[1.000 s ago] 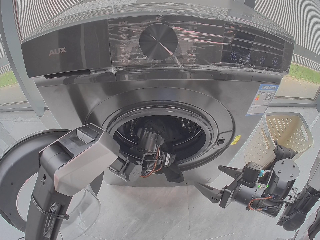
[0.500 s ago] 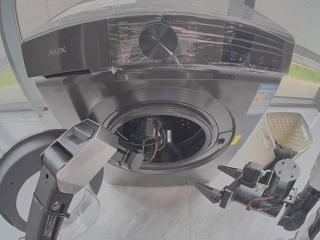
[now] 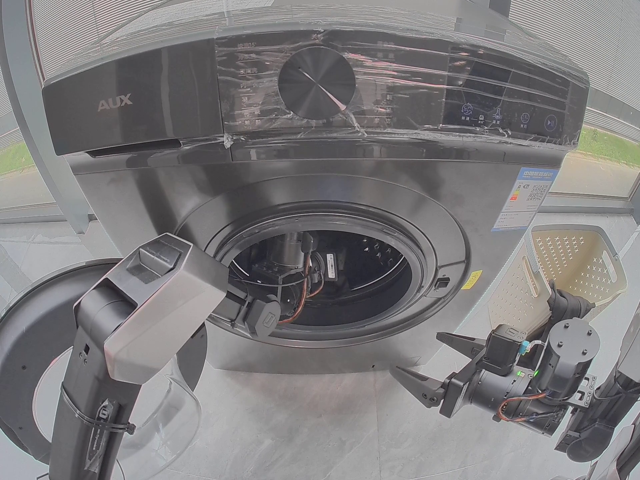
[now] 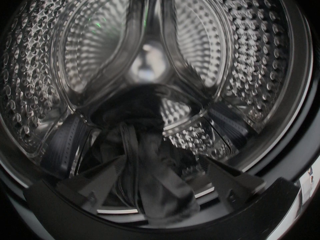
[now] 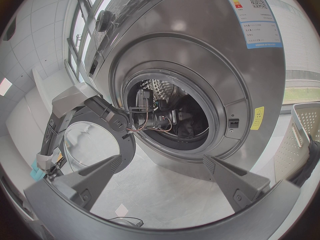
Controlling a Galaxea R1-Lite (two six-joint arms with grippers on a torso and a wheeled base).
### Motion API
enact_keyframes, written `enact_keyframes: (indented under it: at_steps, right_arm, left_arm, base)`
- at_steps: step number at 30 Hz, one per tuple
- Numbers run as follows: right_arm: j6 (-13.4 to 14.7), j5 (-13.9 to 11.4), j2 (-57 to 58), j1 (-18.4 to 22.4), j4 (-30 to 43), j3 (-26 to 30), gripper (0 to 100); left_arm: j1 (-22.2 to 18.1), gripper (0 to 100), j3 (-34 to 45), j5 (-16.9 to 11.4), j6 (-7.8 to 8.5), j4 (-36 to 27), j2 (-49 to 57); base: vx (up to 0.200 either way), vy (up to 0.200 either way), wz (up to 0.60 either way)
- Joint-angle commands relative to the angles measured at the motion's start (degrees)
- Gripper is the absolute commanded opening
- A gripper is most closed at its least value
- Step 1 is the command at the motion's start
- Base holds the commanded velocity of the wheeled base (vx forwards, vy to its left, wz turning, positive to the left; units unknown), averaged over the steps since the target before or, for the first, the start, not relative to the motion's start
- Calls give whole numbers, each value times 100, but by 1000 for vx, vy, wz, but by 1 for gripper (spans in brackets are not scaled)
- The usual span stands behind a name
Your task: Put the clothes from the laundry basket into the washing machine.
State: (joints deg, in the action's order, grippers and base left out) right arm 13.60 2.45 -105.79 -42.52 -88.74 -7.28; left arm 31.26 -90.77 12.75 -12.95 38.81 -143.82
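Inside the drum [image 4: 253, 50] of the washing machine [image 3: 167, 188], the left gripper [image 4: 163, 157] holds its fingers [image 4: 100, 174] spread wide. A dark garment [image 4: 160, 187] lies loose between them, low at the drum's front. Its far end is lost in shadow on the drum floor. In the head view the left wrist blocks the machine's opening, and the cloth there is hard to make out. In front of the machine, toward its right, the right gripper [image 3: 417, 353] hangs above the floor, fingers parted and empty. The laundry basket [image 3: 580, 261] leans at the machine's right side, partly hidden by the right arm; its contents cannot be told. The door [image 3: 33, 341] stands open at the machine's left, cut off at the frame's edge.
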Motion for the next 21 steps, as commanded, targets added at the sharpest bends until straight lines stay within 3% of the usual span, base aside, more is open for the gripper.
enact_keyframes:
  at_steps: [1, 8, 13, 21]
  right_arm:
    - [2, 1, -12, -11, -3, 25, 100]
    - [2, 1, -12, -11, -3, 25, 100]
    - [2, 1, -12, -28, -3, 25, 100]
    - [2, 1, -12, -2, -3, 25, 100]
  left_arm:
    - [223, 100, 411, -45, 3, -181, 276]
    - [293, 100, 534, -291, 161, -454, 118]
    - [223, 100, 68, -273, 416, -489, -322]
    - [117, 100, -345, -203, 679, -559, -779]
  base:
    - [0, 0, 0]
    - [0, 0, 0]
    - [0, 0, 0]
    - [0, 0, 0]
